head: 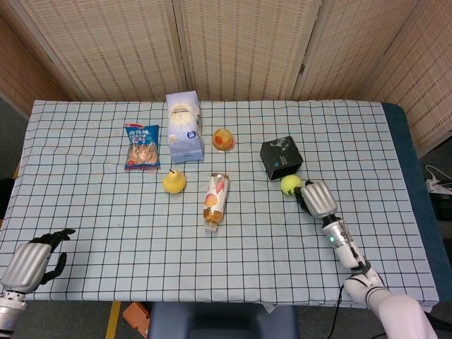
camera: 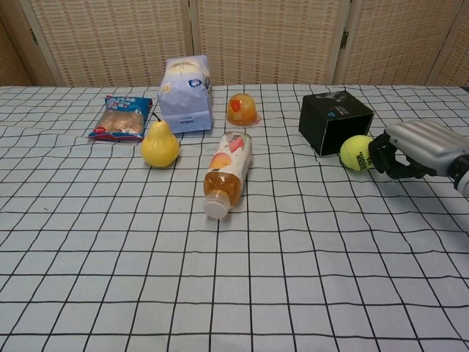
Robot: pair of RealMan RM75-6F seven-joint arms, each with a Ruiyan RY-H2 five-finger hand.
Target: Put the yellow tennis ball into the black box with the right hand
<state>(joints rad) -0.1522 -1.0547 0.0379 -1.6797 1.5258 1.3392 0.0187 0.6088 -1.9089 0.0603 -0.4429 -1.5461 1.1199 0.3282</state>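
Note:
The yellow tennis ball (head: 290, 184) (camera: 357, 152) lies on the checked cloth, right against the near right corner of the black box (head: 281, 157) (camera: 335, 121). My right hand (head: 318, 198) (camera: 414, 149) is just right of the ball, low over the table, its dark fingers curved toward the ball and touching its right side without wrapping it. The box sits on its side and its opening faces the near side. My left hand (head: 32, 260) rests at the near left corner of the table, holding nothing, and shows only in the head view.
A juice bottle (head: 216, 200) lies on its side mid-table, with a yellow pear (head: 174, 181) to its left. Behind them stand a white bag (head: 184, 127), a blue snack pack (head: 143, 146) and an orange jelly cup (head: 224, 139). Wicker screens close off the far side.

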